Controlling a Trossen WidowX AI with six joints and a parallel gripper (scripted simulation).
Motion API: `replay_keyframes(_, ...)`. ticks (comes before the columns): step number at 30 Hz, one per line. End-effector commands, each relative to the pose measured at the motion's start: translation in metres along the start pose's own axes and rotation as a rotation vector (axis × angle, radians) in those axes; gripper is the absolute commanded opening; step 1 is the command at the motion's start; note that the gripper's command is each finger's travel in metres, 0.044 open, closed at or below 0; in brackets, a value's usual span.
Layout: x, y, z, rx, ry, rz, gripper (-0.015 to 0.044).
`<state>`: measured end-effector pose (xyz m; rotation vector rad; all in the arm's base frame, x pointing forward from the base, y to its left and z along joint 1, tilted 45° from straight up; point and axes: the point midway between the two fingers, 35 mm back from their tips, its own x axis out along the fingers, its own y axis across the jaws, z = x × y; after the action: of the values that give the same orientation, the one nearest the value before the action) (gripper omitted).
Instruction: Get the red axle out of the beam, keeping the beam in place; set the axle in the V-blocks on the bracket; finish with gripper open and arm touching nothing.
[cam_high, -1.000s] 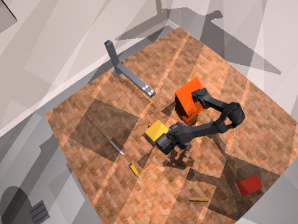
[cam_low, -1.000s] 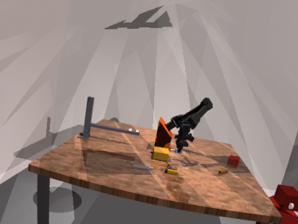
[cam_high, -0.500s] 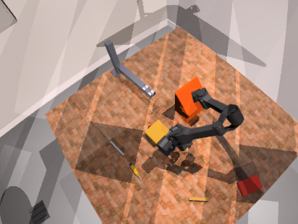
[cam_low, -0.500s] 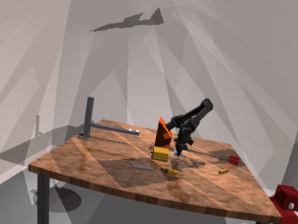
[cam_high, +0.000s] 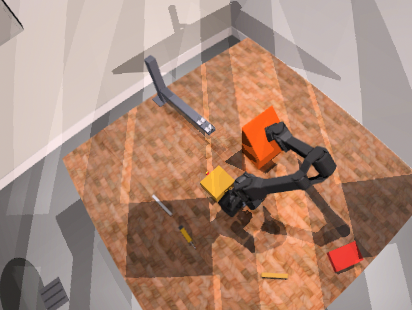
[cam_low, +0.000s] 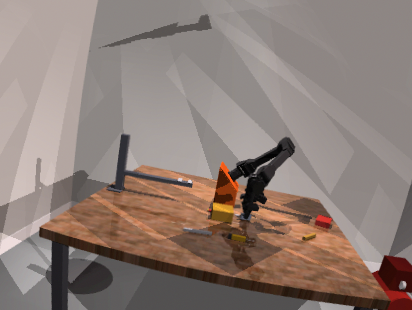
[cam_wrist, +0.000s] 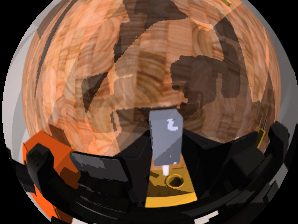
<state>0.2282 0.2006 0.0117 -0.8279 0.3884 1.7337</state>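
If it's the red axle (cam_high: 207, 173) (cam_low: 209, 211) you're after: only a small red bit shows at the L side of the yellow block (cam_high: 218, 183) (cam_low: 222, 212) (cam_wrist: 172, 201), just below mid-frame in top view. I'd guess that's the axle end & the block is the beam, tbh.
Gripper (cam_high: 228, 204) (cam_low: 246, 212) (cam_wrist: 164, 132): pinching a grey block (cam_wrist: 166, 136) (cam_low: 241, 217), not the red end. White pin on its near end, by a round hole in the yellow, lower middle of wrist view. Looks like a stop pin's handle imo; can't tell if the pin's fully out.
Grey block feel: prob light & stiff, flat sides, so decent grip. Pull straight, no twist, or it drags the beam along.
Axle feel: prob rigid, light, smooth & round, so it could roll or slip btwn flat pads. Not fragile afaict.
Where to grab axle: the red end, square across, then draw along its own line.
V-blocks (cam_high: 204, 124) (cam_low: 184, 181): near the free end of the bracket (cam_high: 182, 111) (cam_low: 155, 178), upper middle of top view. Hold the axle btwn them so both ends can seat.
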Motion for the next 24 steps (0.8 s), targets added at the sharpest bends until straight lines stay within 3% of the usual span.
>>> replay_keyframes(1, 0.0, 0.0, 0.0, -0.002, 0.0, -0.001, 0.0105)
replay_keyframes(14, -0.014, -0.001, 0.0, 0.004, 0.006, 0.002, 0.044)
replay_keyframes(24, -0.036, -0.001, 0.0, 0.004, 0.007, 0.002, 0.044)
